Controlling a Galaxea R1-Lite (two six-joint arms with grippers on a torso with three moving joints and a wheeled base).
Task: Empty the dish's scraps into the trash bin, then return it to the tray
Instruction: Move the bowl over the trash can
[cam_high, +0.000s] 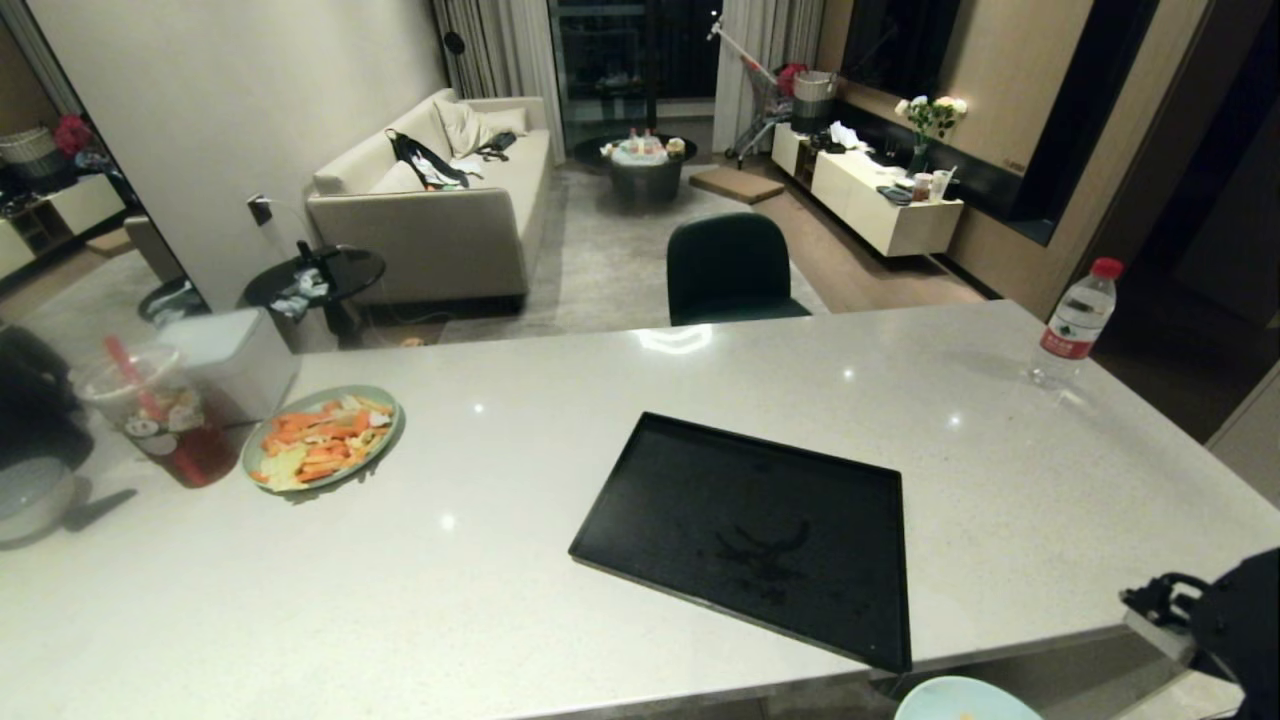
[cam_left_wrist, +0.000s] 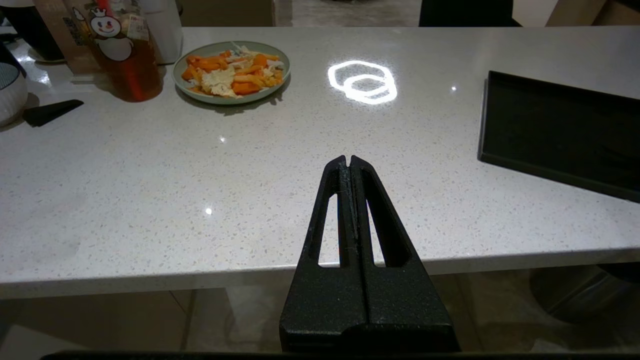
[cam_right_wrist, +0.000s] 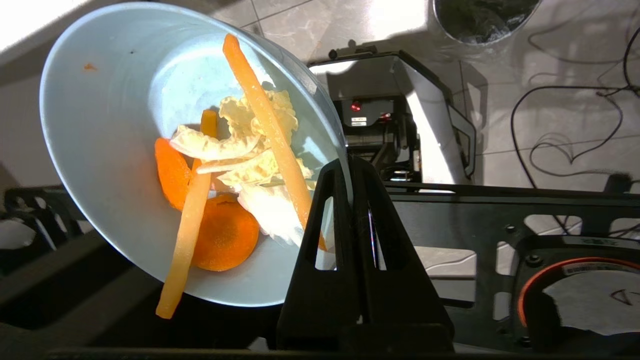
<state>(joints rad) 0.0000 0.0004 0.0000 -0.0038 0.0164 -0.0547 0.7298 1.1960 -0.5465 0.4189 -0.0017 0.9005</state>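
In the right wrist view the dish (cam_right_wrist: 115, 150), a glossy pale blue bowl, hangs tilted over the robot's base, off the counter. My right gripper (cam_right_wrist: 348, 162) is shut on its rim. The scraps (cam_right_wrist: 235, 165), orange slices, long strips and pale yellow leaf, lie inside against the low side. The trash bin (cam_right_wrist: 482, 17) stands on the floor further off, apart from the dish. In the head view only the dish's edge (cam_high: 965, 700) shows below the counter, near the black tray (cam_high: 750, 530), which is bare. My left gripper (cam_left_wrist: 348, 159) is shut and parked at the counter's front edge.
A green plate heaped with peels (cam_high: 320, 435), a red drink cup (cam_high: 160, 410) and a white box (cam_high: 235, 355) stand at the counter's left. A water bottle (cam_high: 1075, 320) stands at the far right corner. Cables (cam_right_wrist: 565, 130) lie on the floor near the bin.
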